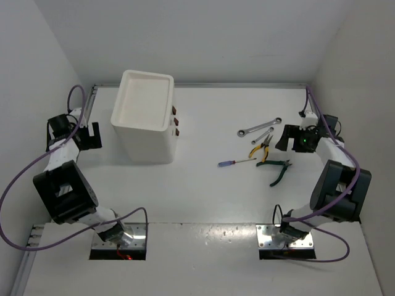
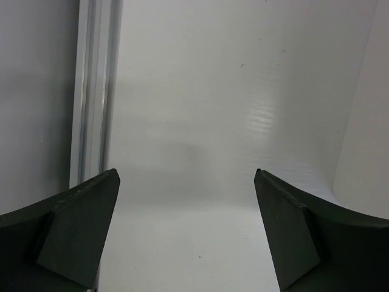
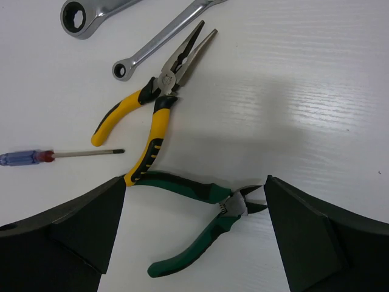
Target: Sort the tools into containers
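Five tools lay loose on the table (image 1: pixel 203 203), none sorted; the left gripper (image 2: pixel 186 182) gaped wide left of the cabinet (image 1: pixel 148 117), holding nothing; well to the right lay the screwdriver (image 1: pixel 236 163), two wrenches (image 1: pixel 259 127), yellow pliers (image 1: pixel 260 147) and green pliers (image 1: pixel 278 169); the right gripper (image 3: pixel 193 188) hung spread wide over them, empty.

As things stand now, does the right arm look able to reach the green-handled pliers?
Probably yes. The right gripper hangs open above the green-handled pliers, which lie uncovered between its fingers in the wrist view. Only the yellow-handled pliers come close: one handle tip seems to touch a green handle.
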Controlling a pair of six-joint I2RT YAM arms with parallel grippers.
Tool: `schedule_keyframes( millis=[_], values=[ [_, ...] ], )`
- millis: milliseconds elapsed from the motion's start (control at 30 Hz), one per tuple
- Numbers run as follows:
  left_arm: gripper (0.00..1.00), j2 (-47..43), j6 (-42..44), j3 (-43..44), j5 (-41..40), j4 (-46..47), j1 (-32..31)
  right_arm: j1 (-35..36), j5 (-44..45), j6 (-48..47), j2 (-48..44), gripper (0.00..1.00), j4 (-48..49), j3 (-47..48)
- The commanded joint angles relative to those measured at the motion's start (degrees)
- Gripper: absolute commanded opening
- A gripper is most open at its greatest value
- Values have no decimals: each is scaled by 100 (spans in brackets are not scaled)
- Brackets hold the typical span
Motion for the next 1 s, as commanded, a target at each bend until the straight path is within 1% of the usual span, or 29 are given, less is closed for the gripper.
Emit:
schedule_keyframes(
  millis=[0,67,100,133,200,233,300,333,433,533,633,800,867,900,967],
  values=[
    [100,-151,119,21,133,166,32,18,-105,-69,-133,97,51,1],
    [100,-152,58,538,265,-315,103,79,-175,9,-186,97,50,54],
    [100,-152,-64,1045,378,-692,172,80,-272,10,-282,97,50,54],
    [100,-152,-135,1294,379,-835,251,80,-351,114,-335,97,50,54],
    [100,-21,-135,1856,703,-1264,331,132,-579,316,-388,97,50,132],
    [100,32,-83,2477,931,-1737,331,132,-632,396,-388,97,50,246],
    [100,85,-135,3060,1117,-2152,331,255,-764,624,-336,97,-11,300],
    [100,86,-205,3576,1318,-2476,331,255,-817,704,-336,97,-11,387],
    [100,25,-258,4369,1697,-3013,331,597,-940,1019,-336,97,67,537],
    [100,24,-258,4880,1961,-3419,112,1036,-940,1362,-214,97,207,773],
    [100,-81,-311,4935,1961,-3622,-204,1449,-1229,1687,68,97,208,1178],
    [96,-292,-364,4567,1891,-3684,-942,1951,-1810,2066,806,92,331,1671],
    [91,-292,-434,4488,1891,-3684,-1257,2144,-1995,2233,1008,91,472,1890],
    [91,-292,-434,4487,1891,-3684,-1381,2197,-2047,2234,1105,89,472,1961],
    [87,-292,-592,4347,1716,-3623,-1610,2364,-2118,2356,1439,88,525,2197]
  ],
)
